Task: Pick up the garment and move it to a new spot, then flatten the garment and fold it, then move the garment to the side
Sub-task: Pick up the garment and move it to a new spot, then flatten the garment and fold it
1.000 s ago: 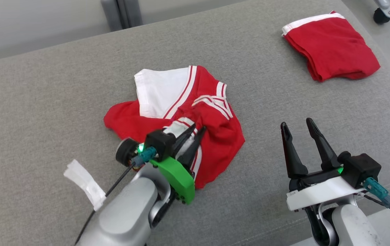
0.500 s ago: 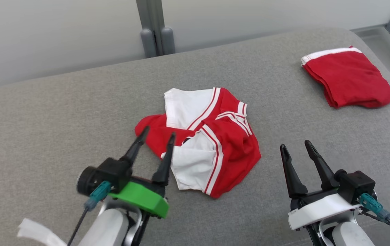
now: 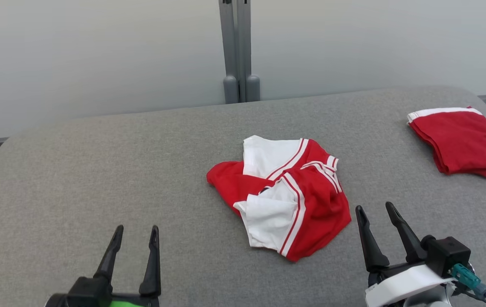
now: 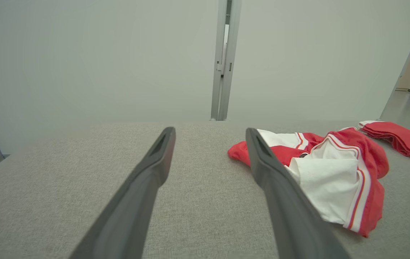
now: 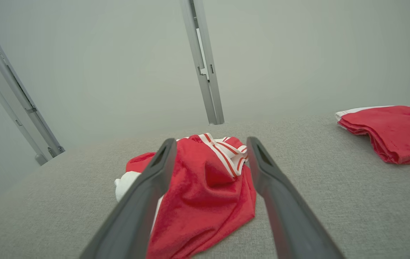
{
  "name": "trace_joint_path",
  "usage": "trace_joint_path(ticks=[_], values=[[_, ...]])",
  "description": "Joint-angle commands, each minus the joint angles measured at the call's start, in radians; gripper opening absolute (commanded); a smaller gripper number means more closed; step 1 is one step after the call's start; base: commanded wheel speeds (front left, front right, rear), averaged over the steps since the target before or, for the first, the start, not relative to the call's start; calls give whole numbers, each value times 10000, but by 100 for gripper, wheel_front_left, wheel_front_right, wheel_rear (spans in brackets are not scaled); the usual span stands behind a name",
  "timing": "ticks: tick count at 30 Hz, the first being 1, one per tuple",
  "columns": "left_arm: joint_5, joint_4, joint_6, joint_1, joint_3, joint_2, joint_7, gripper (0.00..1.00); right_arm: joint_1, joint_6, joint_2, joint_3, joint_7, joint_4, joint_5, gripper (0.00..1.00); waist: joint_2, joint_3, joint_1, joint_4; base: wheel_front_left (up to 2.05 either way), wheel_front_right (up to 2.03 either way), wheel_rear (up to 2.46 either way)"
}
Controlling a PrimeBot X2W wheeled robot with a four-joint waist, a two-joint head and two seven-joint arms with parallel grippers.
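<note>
Your left gripper (image 3: 136, 230) and right gripper (image 3: 374, 207) had fingers spread, empty; the garment (image 3: 285, 200) lay crumpled, not yet flattened or folded.

Grey fabric surface (image 3: 98, 170), crumpled red-and-white garment (image 3: 285, 200) at centre, folded red garment (image 3: 464, 143) far right

place: lab or test room | cues: pale partition panels (image 3: 98, 55), aluminium post (image 3: 236, 47), grey fabric-covered table (image 3: 98, 170)
</note>
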Motion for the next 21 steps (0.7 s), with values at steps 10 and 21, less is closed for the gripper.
trace_joint_path(ticks=[10, 21], values=[[444, -177, -528, 1032, 534, -448, 0, 100, 550, -8, 67, -239, -6, 148, -159, 100, 0, -520, 0, 311, 0, 0, 0], [470, -154, -670, 901, 678, -502, 0, 100, 488, -8, 64, -279, -6, 254, -203, 100, 0, -598, 0, 156, 0, 0, 0]])
